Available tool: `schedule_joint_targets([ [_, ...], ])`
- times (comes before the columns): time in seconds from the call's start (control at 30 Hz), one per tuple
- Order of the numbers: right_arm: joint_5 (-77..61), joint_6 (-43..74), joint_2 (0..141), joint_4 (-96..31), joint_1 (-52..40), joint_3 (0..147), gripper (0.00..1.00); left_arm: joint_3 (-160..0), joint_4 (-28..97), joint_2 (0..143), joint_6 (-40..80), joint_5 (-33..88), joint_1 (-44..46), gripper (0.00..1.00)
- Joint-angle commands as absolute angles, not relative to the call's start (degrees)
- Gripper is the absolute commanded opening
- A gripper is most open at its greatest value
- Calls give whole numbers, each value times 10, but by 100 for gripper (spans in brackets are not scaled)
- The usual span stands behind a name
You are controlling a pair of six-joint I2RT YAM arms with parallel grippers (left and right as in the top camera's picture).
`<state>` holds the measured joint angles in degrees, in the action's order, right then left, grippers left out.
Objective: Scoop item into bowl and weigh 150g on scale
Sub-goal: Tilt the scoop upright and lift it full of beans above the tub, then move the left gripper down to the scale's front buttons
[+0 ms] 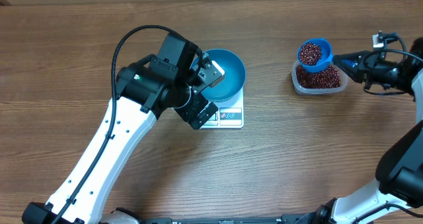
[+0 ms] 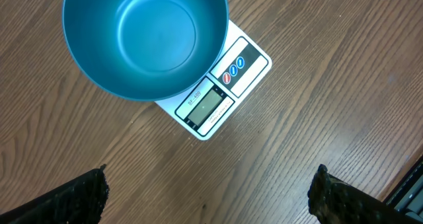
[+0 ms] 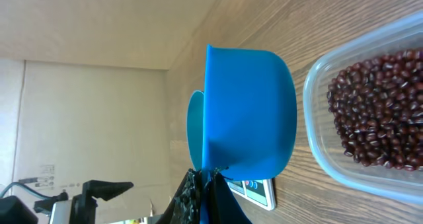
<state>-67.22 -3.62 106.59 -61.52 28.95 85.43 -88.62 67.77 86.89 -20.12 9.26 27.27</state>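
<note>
The teal-blue bowl [image 1: 228, 71] [image 2: 145, 32] stands empty on the white scale [image 1: 230, 116] [image 2: 228, 85], whose display and buttons show beside it. My left gripper [image 1: 207, 92] [image 2: 211, 197] hovers open above the left edge of the bowl and scale, with nothing between its fingers [image 2: 73, 197]. At the right, my right gripper [image 1: 345, 60] [image 3: 208, 184] is shut on the handle of a small blue scoop [image 1: 314, 53] [image 3: 248, 112]. The scoop is partly filled with red-brown beans [image 1: 310, 52] and hangs over the clear tub [image 1: 338, 84] [image 3: 317, 138].
The tub holds many more beans [image 1: 320, 77] [image 3: 380, 108]. Bare wooden table lies between scale and tub and along the front. The left arm's white links run down to the front left; the right arm reaches in from the right edge.
</note>
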Motion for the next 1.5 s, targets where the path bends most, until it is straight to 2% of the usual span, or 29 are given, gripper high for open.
schedule_joint_targets([
  [0.0, -708, -50, 1069, -616, 306, 851, 4, -885, 679, 869, -212, 101, 270, 99],
  [0.6, -690, -50, 1069, -626, 310, 851, 4, -885, 655, 869, -192, 107, 270, 100],
  [0.7, -691, -50, 1069, -627, 310, 851, 4, -885, 656, 869, -193, 138, 270, 100],
  [0.73, -691, -50, 1069, -627, 310, 851, 4, -885, 656, 869, -193, 145, 270, 95],
  [0.77, -691, -50, 1069, -627, 310, 851, 4, -885, 656, 869, -193, 151, 270, 86],
  [0.8, -691, -50, 1069, -627, 310, 851, 4, -885, 656, 869, -192, 151, 270, 70],
  [0.83, -690, -50, 1069, -627, 310, 851, 4, -885, 656, 869, -192, 151, 270, 49],
  [0.87, -690, -50, 1069, -627, 310, 851, 4, -885, 657, 869, -192, 151, 270, 36],
  [0.9, -685, -50, 1069, -628, 310, 851, 4, -884, 659, 869, -192, 151, 270, 9],
  [0.93, -682, -50, 1069, -628, 310, 851, 4, -884, 660, 869, -190, 150, 270, 4],
  [1.23, -675, -50, 1069, -632, 310, 851, 4, -865, 652, 869, -194, 150, 270, 4],
  [1.47, -675, -50, 1069, -632, 310, 851, 4, -782, 592, 869, -198, 147, 275, 4],
])
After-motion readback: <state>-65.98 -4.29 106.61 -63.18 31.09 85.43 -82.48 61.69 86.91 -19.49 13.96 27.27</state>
